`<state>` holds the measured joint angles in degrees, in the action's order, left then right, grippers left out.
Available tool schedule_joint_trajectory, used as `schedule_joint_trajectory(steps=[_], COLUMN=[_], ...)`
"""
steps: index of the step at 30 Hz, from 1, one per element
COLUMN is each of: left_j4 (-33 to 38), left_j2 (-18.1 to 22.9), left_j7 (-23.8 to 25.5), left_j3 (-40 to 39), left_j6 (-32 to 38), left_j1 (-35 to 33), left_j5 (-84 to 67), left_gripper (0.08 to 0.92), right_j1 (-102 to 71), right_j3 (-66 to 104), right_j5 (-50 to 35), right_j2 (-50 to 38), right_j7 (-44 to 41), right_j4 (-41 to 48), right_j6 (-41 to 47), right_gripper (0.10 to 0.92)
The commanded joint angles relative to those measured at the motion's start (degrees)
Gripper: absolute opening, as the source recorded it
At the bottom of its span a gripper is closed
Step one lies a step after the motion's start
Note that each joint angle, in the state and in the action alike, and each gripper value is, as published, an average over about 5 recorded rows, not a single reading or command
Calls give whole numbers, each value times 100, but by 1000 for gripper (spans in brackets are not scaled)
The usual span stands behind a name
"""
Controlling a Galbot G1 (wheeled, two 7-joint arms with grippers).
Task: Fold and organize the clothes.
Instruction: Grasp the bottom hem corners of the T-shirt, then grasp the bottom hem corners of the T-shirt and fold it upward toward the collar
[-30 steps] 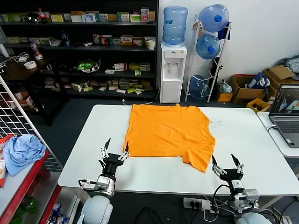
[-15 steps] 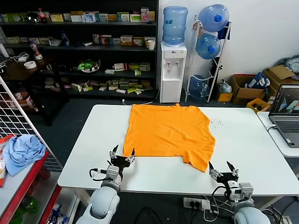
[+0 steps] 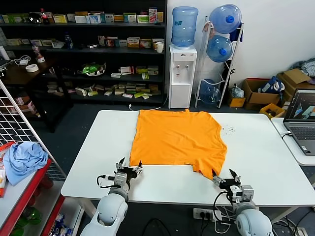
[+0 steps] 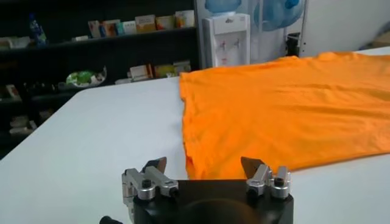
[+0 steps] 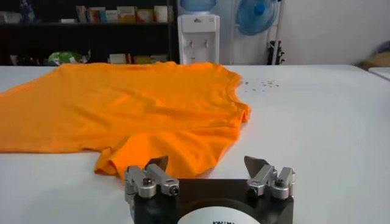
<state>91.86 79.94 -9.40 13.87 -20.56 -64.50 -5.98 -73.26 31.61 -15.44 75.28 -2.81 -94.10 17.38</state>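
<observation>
While no bin or box sits on the white table (image 3: 256, 147), the orange T-shirt (image 3: 177, 140) lies flat on it, collar at the right, hem at the left. Left gripper (image 3: 129, 169) is low at the shirt's near left hem corner, fingers spread wide, holding nothing, tips just short of the cloth. Right gripper (image 3: 225, 178) is near the near-side sleeve, also wide and empty. Bare tabletop flanks the shirt on both sides. Light blue cloth (image 3: 22, 158) lies on the red rack (image 3: 30, 189) at left.
</observation>
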Motion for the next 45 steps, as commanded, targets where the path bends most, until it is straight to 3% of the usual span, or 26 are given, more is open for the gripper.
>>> schedule_joint_trajectory(steps=[1,7,24,31,45], left_j4=[-28,-29,-249,98,1451], left_j2=[16,61,61,-54,-633], left_j7=[-20,-27,53,36,-23], left_j3=[14,44,207,145,11], left_j6=[-155,-143,-183,-163,-217], left_j1=[16,-34,-30,-199,-989], left_j5=[-75,-92,-357,-323,-474], left_gripper=[823,742,248,96,96], right_j1=[215,199,-8,-268,-1822], right_j3=[-159,-193,-158,-145,94], right_j5=[17,72,146,167,313], right_j2=[4,36,-16,-123,-594], right_j7=[-9,-11,-5,21,114], right_j4=[206,170,-82,-324,-1645], right_j6=[40,39,55,120,258], right_gripper=[796,637,153,125,125])
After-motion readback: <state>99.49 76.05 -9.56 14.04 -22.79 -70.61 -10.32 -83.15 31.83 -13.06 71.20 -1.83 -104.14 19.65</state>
